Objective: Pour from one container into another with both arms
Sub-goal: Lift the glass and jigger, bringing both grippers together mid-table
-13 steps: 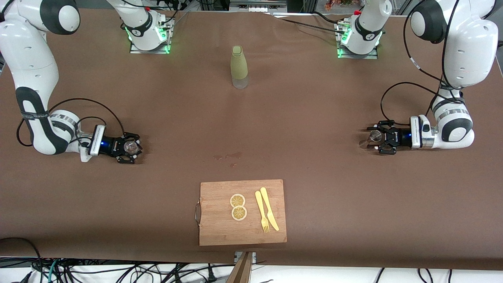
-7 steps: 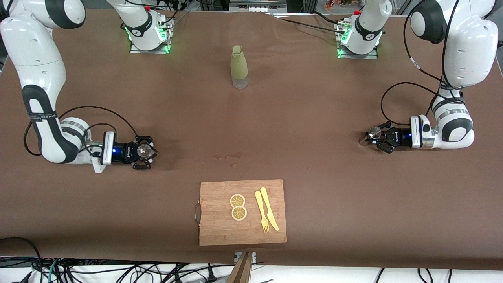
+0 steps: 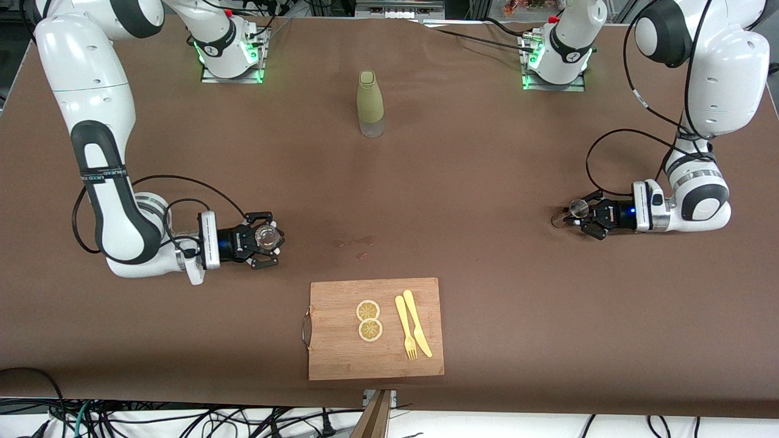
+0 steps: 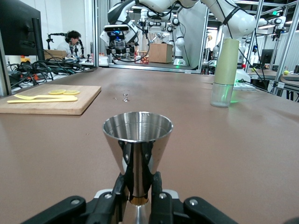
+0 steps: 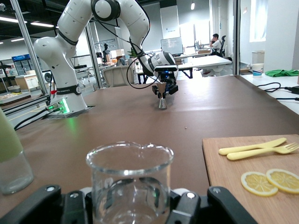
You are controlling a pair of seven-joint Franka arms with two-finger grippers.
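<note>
A clear glass beaker (image 3: 266,236) stands upright between the fingers of my right gripper (image 3: 266,238), well above the table toward the right arm's end. In the right wrist view the beaker (image 5: 129,179) fills the foreground and looks empty. My left gripper (image 3: 581,214) is shut on the narrow waist of a steel jigger (image 3: 577,208), upright and low over the table toward the left arm's end. The jigger's (image 4: 138,135) open cup faces up, with black fingers (image 4: 120,186) pinching its waist. The jigger (image 5: 161,95) also shows small in the right wrist view.
A green bottle with a clear base (image 3: 370,103) stands midway between the two arm bases. A wooden cutting board (image 3: 341,353) with two lemon slices (image 3: 369,320), a yellow fork and knife (image 3: 412,331) lies near the front edge. Small wet spots (image 3: 353,242) mark the table's middle.
The right arm has carried the beaker toward the table's middle. The left gripper's fingers have shut on the jigger, and that hand has shifted slightly.
</note>
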